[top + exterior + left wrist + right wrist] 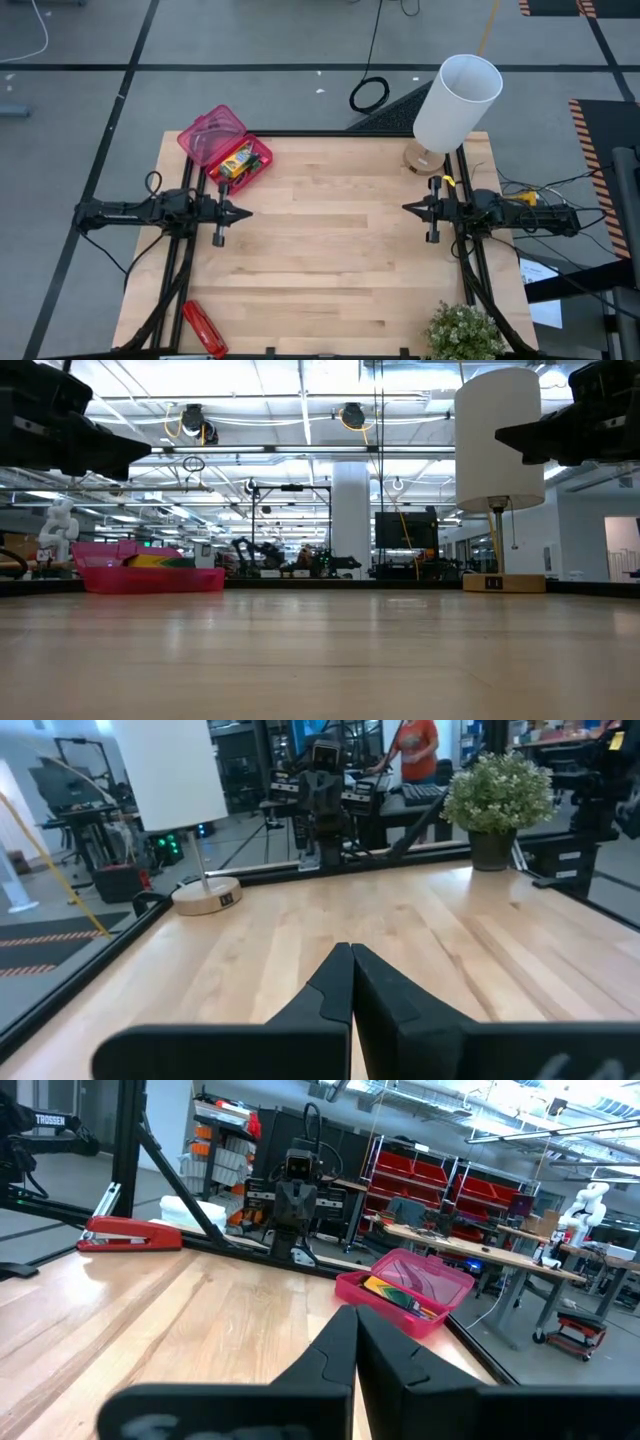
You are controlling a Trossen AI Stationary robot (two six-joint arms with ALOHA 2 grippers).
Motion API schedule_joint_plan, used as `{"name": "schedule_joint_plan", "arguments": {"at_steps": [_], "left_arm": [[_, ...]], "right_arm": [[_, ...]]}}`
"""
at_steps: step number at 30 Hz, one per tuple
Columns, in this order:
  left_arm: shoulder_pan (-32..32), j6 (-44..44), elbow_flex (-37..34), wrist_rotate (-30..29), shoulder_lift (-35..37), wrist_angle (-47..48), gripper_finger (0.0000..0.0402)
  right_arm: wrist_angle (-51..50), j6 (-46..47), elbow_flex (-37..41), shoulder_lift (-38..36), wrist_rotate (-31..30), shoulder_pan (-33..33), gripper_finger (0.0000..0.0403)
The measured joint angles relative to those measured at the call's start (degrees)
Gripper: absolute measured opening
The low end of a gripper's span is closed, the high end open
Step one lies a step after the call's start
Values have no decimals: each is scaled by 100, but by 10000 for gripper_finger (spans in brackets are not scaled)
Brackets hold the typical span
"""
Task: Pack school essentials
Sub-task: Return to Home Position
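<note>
A pink case (225, 148) lies open at the table's far left corner, its lid (211, 133) tipped back; inside lies a green-yellow crayon box (237, 160) among other small stationery. The case also shows in the right wrist view (405, 1290) and the low view (150, 572). My left gripper (243, 212) hovers shut at the table's left side, near the case. My right gripper (409, 208) hovers shut at the right side. Both point toward the table's middle and hold nothing.
A white lamp (452, 105) on a round wooden base (424, 160) stands at the far right corner. A long red stapler-like object (203, 328) lies at the near left corner. A potted plant (463, 333) stands at the near right edge. Bare wood (330, 250) lies between the arms.
</note>
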State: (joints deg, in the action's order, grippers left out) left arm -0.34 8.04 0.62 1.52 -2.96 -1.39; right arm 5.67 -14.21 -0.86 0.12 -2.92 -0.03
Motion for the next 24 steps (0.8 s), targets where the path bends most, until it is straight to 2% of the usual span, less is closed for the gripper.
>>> {"name": "schedule_joint_plan", "arguments": {"at_steps": [24], "left_arm": [[-15, -272, 0, 4, -2, 62, 9]], "right_arm": [[-2, 2, 0, 0, 0, 2, 0]]}}
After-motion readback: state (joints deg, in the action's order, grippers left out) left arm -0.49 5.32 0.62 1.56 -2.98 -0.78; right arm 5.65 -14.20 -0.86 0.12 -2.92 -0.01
